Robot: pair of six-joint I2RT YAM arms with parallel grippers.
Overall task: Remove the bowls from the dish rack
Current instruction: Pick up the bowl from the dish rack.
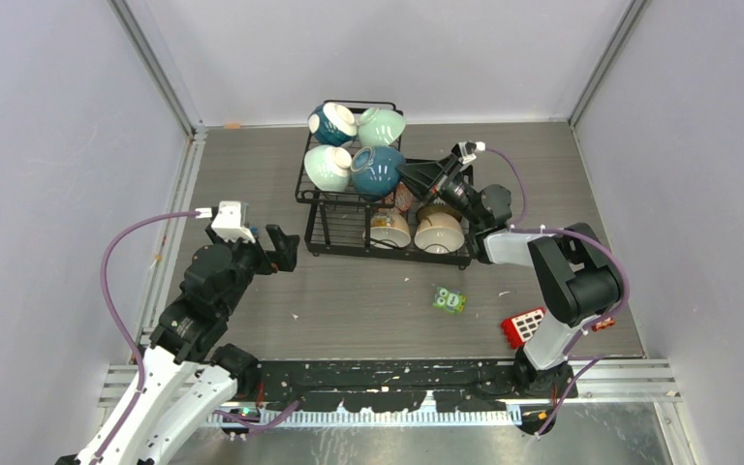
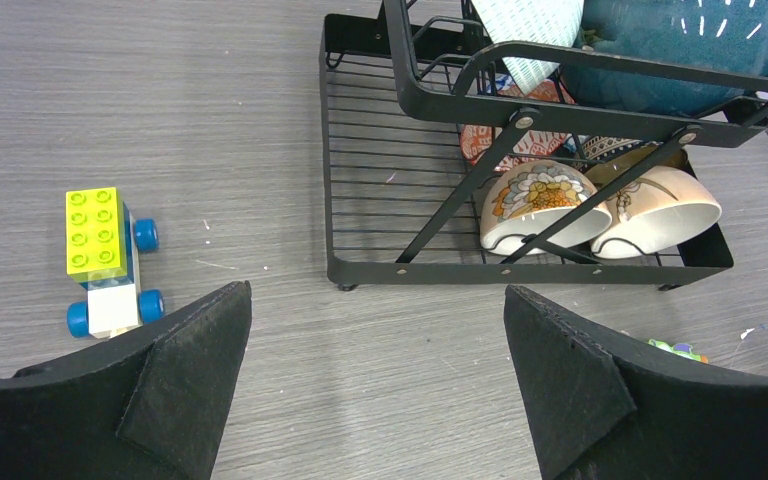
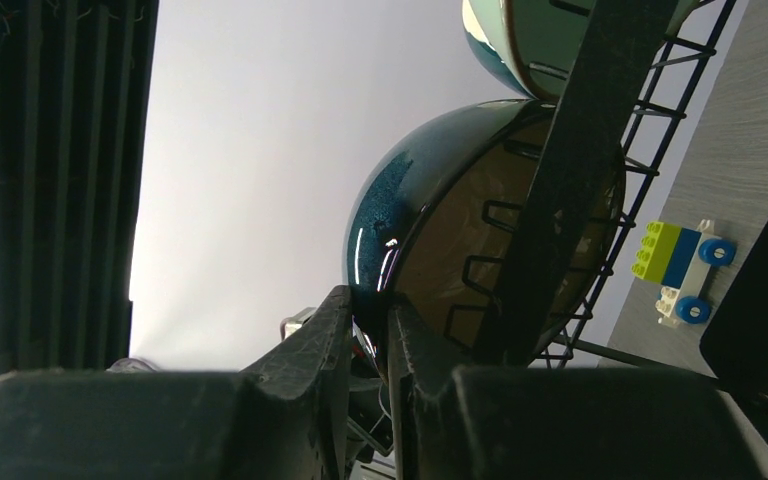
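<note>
The black wire dish rack [image 1: 329, 237] stands mid-table. Its upper basket holds a teal bowl [image 1: 331, 123], two mint bowls [image 1: 382, 126] and a dark teal bowl [image 1: 378, 170]. Two cream, patterned bowls [image 1: 389, 230] lean in the lower tray, with a reddish one behind them [image 2: 480, 140]. My right gripper [image 1: 405, 174] reaches in from the right. In the right wrist view its fingers [image 3: 370, 300] pinch the rim of the dark teal bowl [image 3: 400, 200], one inside and one outside. My left gripper [image 2: 378, 340] hangs wide open over bare table, left of and in front of the rack [image 2: 360, 270].
A yellow, blue and white toy car [image 2: 105, 260] sits left of the rack. A small green toy [image 1: 449, 299] and a red block [image 1: 523, 326] lie in front of the rack on the right. Walls close in the table on three sides.
</note>
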